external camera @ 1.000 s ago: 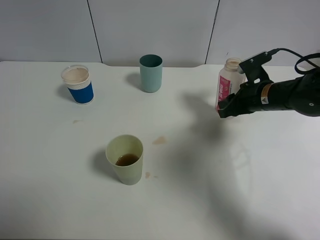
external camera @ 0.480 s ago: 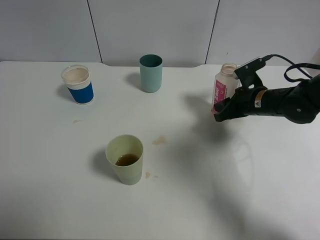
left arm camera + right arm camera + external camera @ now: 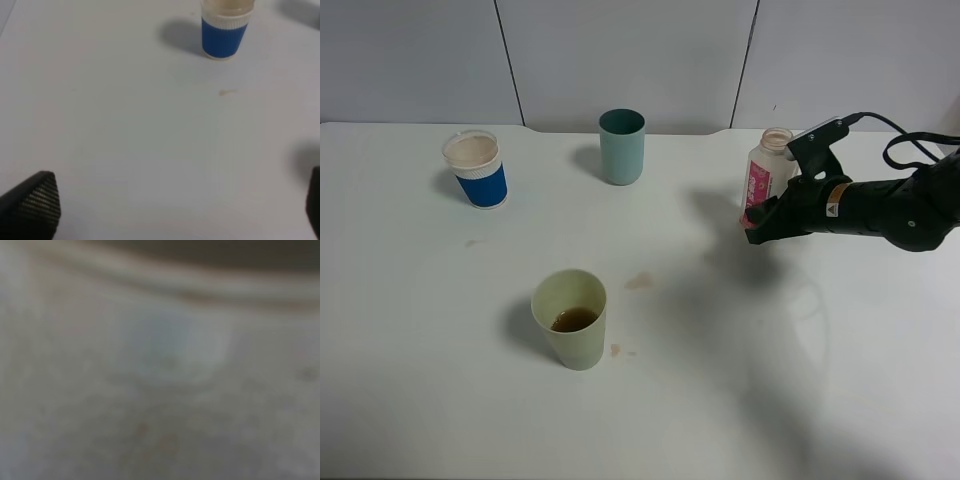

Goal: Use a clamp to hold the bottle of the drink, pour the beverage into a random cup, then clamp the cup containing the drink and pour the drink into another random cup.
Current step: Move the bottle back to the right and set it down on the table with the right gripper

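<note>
At the table's back right, the clear bottle (image 3: 766,168) with its pink-and-white label stands upright. My right gripper (image 3: 761,216) is shut beside its lower body and hides its base. The right wrist view is only a pale blur close to the lens. The pale yellow-green cup (image 3: 570,332) stands front centre with brown beverage (image 3: 574,319) in its bottom. The blue-sleeved white cup (image 3: 476,172) (image 3: 224,29) is at the back left. My left gripper (image 3: 175,205) is open above bare table, with nothing between its fingertips (image 3: 36,199). It does not show in the exterior view.
A darker teal cup (image 3: 621,147) stands at the back centre. Small brown spill marks (image 3: 639,281) lie on the white table (image 3: 740,380) near the yellow-green cup, and another spill mark (image 3: 228,91) lies in front of the blue-sleeved cup.
My right gripper has moved a little to the left and lower, then nearly stopped. The cups have not moved.
</note>
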Robot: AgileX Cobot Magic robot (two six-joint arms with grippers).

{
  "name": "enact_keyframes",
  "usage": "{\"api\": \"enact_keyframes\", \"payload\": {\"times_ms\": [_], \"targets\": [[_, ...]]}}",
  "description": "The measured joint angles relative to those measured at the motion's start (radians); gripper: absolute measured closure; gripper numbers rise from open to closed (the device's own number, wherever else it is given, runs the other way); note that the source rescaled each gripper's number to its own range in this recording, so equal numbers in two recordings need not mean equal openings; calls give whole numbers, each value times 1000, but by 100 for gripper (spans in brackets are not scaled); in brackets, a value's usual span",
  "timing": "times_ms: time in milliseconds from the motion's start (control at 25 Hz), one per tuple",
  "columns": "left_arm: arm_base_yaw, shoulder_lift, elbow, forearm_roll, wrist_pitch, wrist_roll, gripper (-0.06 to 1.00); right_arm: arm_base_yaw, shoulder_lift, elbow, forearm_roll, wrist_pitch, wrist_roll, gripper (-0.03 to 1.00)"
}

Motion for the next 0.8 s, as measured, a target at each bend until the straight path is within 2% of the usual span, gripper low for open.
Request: {"api": "enact_keyframes", "payload": {"times_ms": [240,360,480,560,600,680,800], "targets": [[0,0,0,0,0,0,-6,0,5,0,2,-17,0,97],[0,0,0,0,0,0,-6,0,5,0,5,-18,0,93],[0,0,0,0,0,0,-6,0,5,0,15,-24,0,76],[0,0,0,0,0,0,-6,0,5,0,21,-32,3,61],[0,0,0,0,0,0,-6,0,5,0,29,-33,10,49],[0,0,0,0,0,0,-6,0,5,0,34,-33,21,37],[0,0,0,0,0,0,-6,0,5,0,35,-35,48,32]]}}
